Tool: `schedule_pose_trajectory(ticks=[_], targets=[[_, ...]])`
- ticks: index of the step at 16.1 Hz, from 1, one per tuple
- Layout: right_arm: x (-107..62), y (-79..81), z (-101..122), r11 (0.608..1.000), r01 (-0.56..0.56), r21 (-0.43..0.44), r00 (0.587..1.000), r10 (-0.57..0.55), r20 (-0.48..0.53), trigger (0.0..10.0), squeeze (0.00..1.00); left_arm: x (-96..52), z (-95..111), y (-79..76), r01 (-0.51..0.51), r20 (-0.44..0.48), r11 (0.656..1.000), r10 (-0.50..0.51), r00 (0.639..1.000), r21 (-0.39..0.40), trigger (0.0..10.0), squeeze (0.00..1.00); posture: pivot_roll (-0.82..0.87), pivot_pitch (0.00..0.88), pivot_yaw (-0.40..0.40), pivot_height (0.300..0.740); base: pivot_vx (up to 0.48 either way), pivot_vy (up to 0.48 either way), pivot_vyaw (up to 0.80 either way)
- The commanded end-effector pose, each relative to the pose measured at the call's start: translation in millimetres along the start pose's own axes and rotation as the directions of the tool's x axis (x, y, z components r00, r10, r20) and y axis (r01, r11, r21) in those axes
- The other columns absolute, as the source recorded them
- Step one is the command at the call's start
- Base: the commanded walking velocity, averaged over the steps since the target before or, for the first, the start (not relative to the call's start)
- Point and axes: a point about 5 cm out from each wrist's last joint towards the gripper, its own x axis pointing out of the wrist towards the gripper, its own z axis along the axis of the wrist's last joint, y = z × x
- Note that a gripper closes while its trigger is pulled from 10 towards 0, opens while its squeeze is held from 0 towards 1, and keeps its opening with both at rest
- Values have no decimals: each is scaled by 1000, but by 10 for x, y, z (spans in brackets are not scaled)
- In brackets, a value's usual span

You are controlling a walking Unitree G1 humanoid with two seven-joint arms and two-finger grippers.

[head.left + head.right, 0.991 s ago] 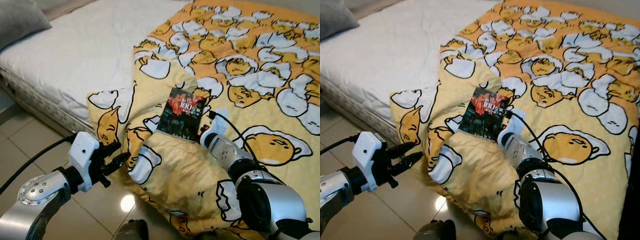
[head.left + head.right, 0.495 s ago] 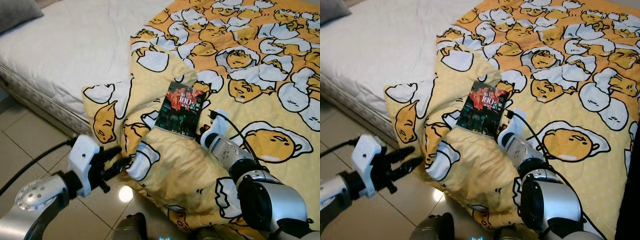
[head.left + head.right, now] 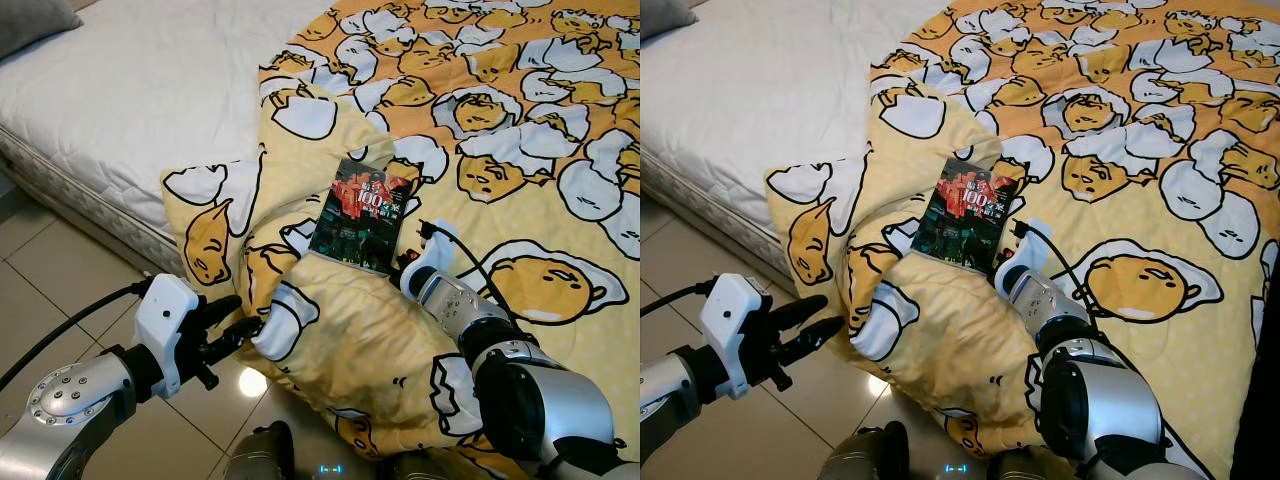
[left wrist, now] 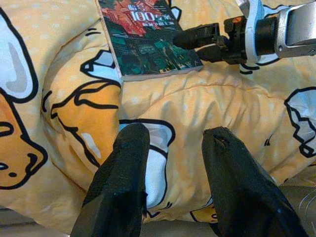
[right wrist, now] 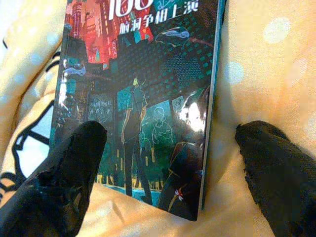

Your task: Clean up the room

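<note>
While your right pincer [image 5: 168,163] straddles the book's [image 3: 362,215] corner, wide open and empty, near the bed's [image 3: 120,100] edge, close next; left pincer [image 3: 228,330] waits open by the blanket [image 3: 380,350].

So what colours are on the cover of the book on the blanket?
The book has a dark teal cover with red at the top, clearest in the right wrist view.

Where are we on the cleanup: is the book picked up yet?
Not yet. Nothing looks done: the book lies flat on the rumpled yellow blanket. In hand: the right gripper is open at its near end, one finger over the cover, one beside it. The left gripper is open at the blanket's hanging fold. Left: grasp, lift, straighten the blanket.
</note>
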Motion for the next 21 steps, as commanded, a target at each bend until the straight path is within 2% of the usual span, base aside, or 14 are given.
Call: schedule_pose_trajectory(ticks=[1, 3, 5, 8, 10, 11, 12, 15, 19, 20, 21], targets=[[3, 4, -183, 999, -5, 48, 997, 9, -83, 10000, 0, -29, 3, -32, 10, -12, 1000, -10, 1000, 6, 10000, 0, 145, 207, 53, 740, 0, 0, 0], [16, 69, -176, 997, -61, 53, 994, 66, -82, 10000, 0, -35, 7, -32, 8, -13, 1000, -8, 1000, 8, 10000, 0, 147, 208, 50, 740, 0, 0, 0], [28, 145, -86, 987, -128, 100, 990, 133, -36, 10000, 0, -51, 8, -19, 0, -15, 1000, 0, 1000, 10, 10000, 0, 144, 202, 46, 740, 0, 0, 0], [37, 220, -11, 975, -186, 120, 982, 188, -10, 10000, 0, -42, 8, -19, -4, -11, 1000, 4, 1000, 12, 10000, 0, 146, 201, 44, 740, 0, 0, 0], [46, 241, -18, 978, -180, 103, 983, 184, -24, 10000, 0, -38, 7, 1, -8, -12, 1000, 8, 1000, 14, 10000, 0, 145, 206, 41, 740, 0, 0, 0], [47, 231, -46, 982, -165, 90, 985, 169, -39, 10000, 0, -41, 1, 3, -9, -14, 1000, 9, 1000, 14, 10000, 0, 146, 207, 41, 740, 0, 0, 0], [45, 189, -149, 992, -124, 34, 988, 126, -86, 10000, 0, -49, -12, 0, -9, -18, 1000, 10, 1000, 15, 10000, 0, 149, 209, 38, 740, 0, 0, 0], [28, 120, -343, 998, -67, 17, 986, 69, -151, 10000, 0, -74, -27, -17, -9, -31, 1000, 9, 999, 16, 10000, 0, 160, 231, 38, 740, 0, 0, 0], [4, 95, -558, 998, -65, 3, 974, 64, -217, 10000, 0, -100, -47, -33, -5, -44, 1000, 6, 999, 12, 10000, 0, 164, 243, 46, 740, 0, 0, 0], [-1, 95, -595, 998, -67, 7, 972, 67, -223, 10000, 0, -99, -45, -33, -4, -45, 1000, 5, 999, 12, 10000, 0, 168, 245, 50, 740, 0, 0, 0], [14, 145, -559, 992, -88, 92, 977, 104, -185, 10000, 0, -98, -45, -31, -3, -47, 1000, 4, 999, 14, 10000, 0, 167, 245, 50, 740, 0, 0, 0]])
